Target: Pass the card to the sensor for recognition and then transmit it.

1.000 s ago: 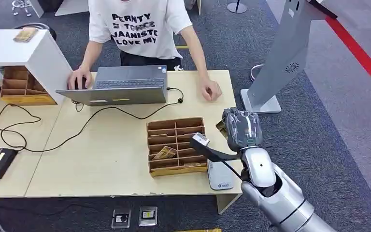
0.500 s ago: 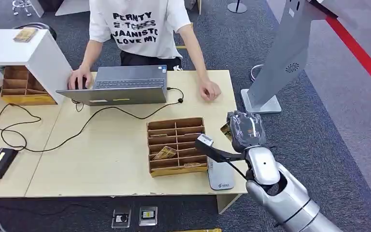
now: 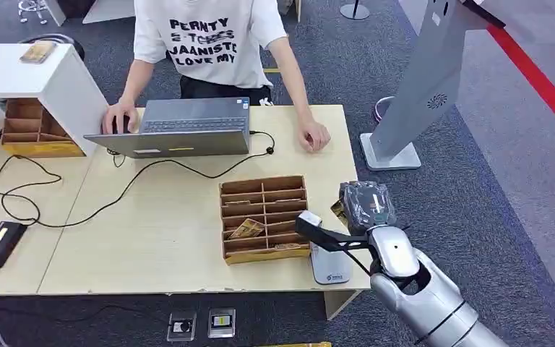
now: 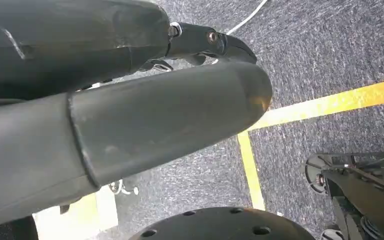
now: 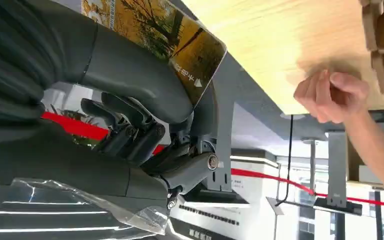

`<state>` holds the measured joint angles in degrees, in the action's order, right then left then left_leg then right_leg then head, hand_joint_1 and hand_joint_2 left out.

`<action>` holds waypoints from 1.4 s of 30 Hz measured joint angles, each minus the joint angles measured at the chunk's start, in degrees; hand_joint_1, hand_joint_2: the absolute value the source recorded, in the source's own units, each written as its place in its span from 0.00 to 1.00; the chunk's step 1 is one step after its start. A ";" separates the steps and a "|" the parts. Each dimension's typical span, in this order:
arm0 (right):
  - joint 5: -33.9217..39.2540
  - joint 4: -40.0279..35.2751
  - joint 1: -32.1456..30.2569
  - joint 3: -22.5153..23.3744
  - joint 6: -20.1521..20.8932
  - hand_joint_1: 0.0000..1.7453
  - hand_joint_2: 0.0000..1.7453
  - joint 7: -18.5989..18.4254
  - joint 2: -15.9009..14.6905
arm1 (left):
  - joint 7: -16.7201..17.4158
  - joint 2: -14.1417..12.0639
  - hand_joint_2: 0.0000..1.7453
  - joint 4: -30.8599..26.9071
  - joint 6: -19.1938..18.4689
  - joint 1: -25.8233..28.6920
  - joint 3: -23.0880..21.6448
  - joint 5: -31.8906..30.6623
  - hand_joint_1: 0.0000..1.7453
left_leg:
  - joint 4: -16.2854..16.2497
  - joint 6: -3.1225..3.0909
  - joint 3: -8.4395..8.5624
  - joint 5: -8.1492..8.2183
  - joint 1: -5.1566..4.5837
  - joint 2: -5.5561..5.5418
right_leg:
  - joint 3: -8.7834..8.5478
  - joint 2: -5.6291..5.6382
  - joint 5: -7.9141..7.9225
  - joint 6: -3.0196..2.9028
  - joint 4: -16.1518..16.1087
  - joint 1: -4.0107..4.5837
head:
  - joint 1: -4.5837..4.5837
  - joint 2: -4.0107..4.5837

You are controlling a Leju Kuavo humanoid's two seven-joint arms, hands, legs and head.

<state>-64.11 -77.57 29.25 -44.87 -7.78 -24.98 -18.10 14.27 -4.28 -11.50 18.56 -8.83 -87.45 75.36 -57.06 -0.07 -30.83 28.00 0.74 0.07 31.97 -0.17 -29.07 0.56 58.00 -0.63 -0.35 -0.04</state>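
My right hand [image 3: 366, 205], wrapped in clear plastic, pinches a yellow picture card [image 3: 339, 211] between thumb and fingers. It hovers off the table's right edge, just beyond the white sensor box [image 3: 330, 266] at the front right corner. In the right wrist view the card [image 5: 166, 38] sticks out past the grey thumb [image 5: 130, 75] beside the wooden table top [image 5: 280, 45]. My left hand [image 4: 180, 115] hangs over dark carpet with nothing in it and its fingers stretched out.
A brown divided card box [image 3: 264, 217] stands left of the sensor. A person sits behind a grey laptop [image 3: 181, 126], one hand [image 3: 316, 135] resting on the table near the right edge. A grey kiosk stand [image 3: 419, 87] rises to the right.
My right hand has come back toward me and slightly right with the card, nearer the sensor box. The person and the table things have stayed put.
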 joint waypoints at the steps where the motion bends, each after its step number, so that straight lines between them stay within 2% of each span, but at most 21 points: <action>1: 0.09 0.22 0.00 -0.20 -0.02 1.00 1.00 0.11 0.00 | 0.00 0.00 0.00 0.00 0.02 0.00 0.00 0.04 0.00 | 0.00 0.00 0.00 0.00 0.00 0.00 | 0.00 -0.01 0.00 0.00 0.00 0.00 | 0.02 0.00; 9: 3.49 4.65 0.69 -1.31 -0.90 1.00 1.00 1.97 0.46 | 0.52 0.00 0.00 0.00 0.85 0.00 0.00 0.94 0.00 | 0.00 0.00 -0.03 0.00 0.00 -0.03 | -0.01 -0.05 0.00 0.00 0.00 0.00 | 0.00 0.00; 29: 8.42 12.83 2.33 -6.14 -1.38 1.00 1.00 2.65 2.32 | 1.38 0.00 0.00 0.00 2.03 -0.01 0.00 2.08 0.00 | 0.00 0.00 -0.03 0.00 0.00 -0.09 | -0.01 -0.07 0.00 0.00 0.00 0.00 | 0.02 0.00; 42: 10.75 15.54 3.74 -7.83 3.52 1.00 1.00 1.07 2.47 | 1.34 0.00 0.00 0.00 1.60 -0.01 0.00 2.03 0.00 | 0.00 0.00 -0.02 0.00 0.00 -0.09 | -0.01 -0.06 0.00 0.00 0.00 0.00 | 0.00 0.00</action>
<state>-53.35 -62.03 32.99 -52.70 -4.26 -23.91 -15.63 15.61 -4.28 -11.50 20.15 -8.84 -87.45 77.40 -57.06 -0.07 -30.85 27.99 0.74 -0.01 31.96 -0.24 -29.07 0.56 58.00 -0.63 -0.35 -0.04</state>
